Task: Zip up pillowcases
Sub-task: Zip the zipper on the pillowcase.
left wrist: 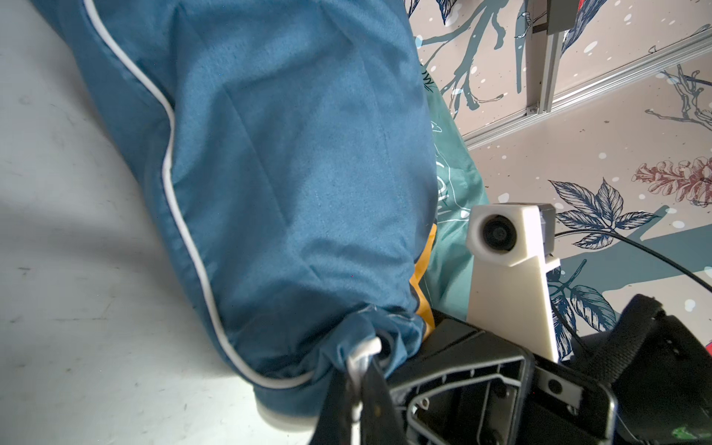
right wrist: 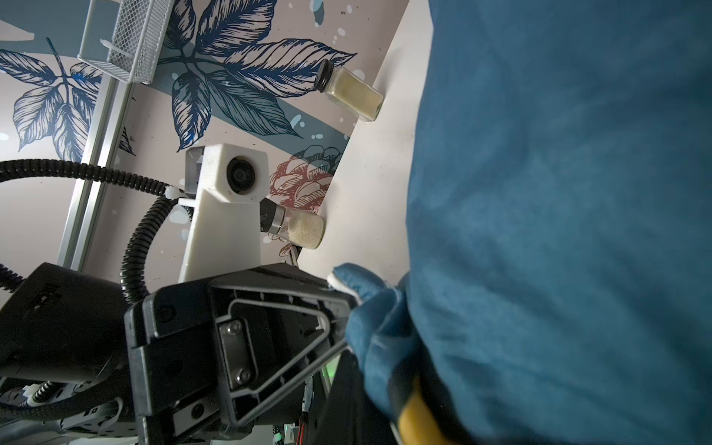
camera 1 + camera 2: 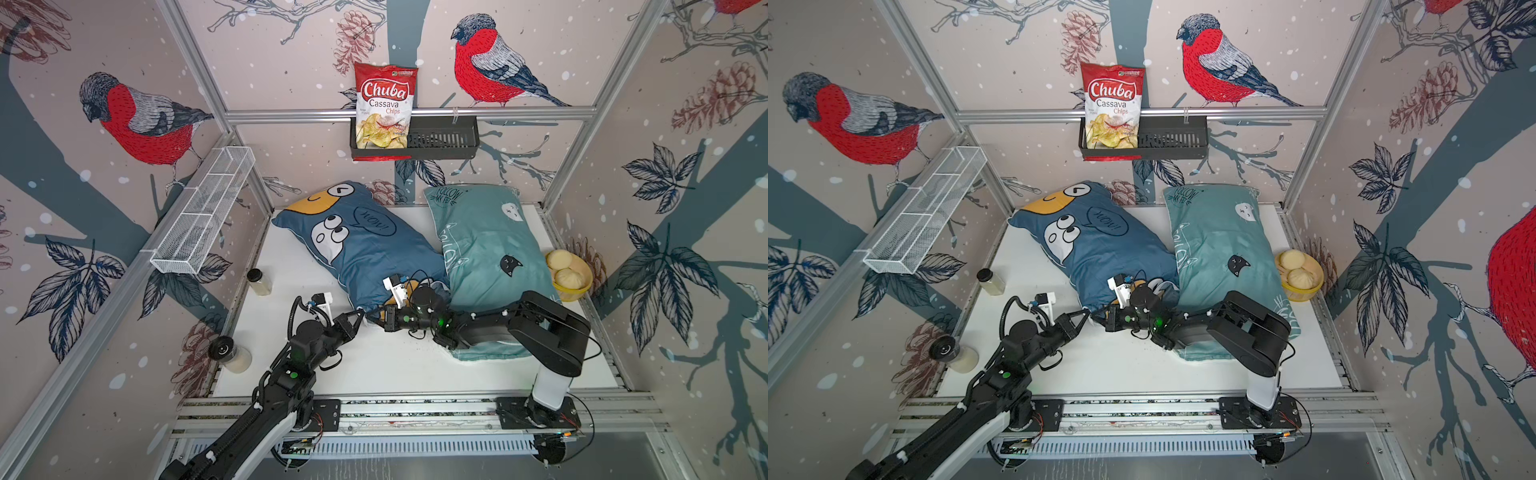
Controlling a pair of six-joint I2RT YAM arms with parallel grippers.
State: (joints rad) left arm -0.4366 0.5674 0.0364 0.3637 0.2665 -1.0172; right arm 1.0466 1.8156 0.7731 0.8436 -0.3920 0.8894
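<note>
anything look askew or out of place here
The dark blue stuffed fabric pillow lies diagonally, askew against the straighter teal stuffed fabric pillow; its near corner is bunched up, pinched in the left tool.

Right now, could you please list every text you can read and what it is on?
"Chuba Cassava Chips": chips bag.
"WOW!": dark blue pillowcase.
"FOLLOW MY FEET": teal pillowcase.
Bag's small print: too small to read.
Teal pillowcase's large outline lettering: not clearly readable.
</note>
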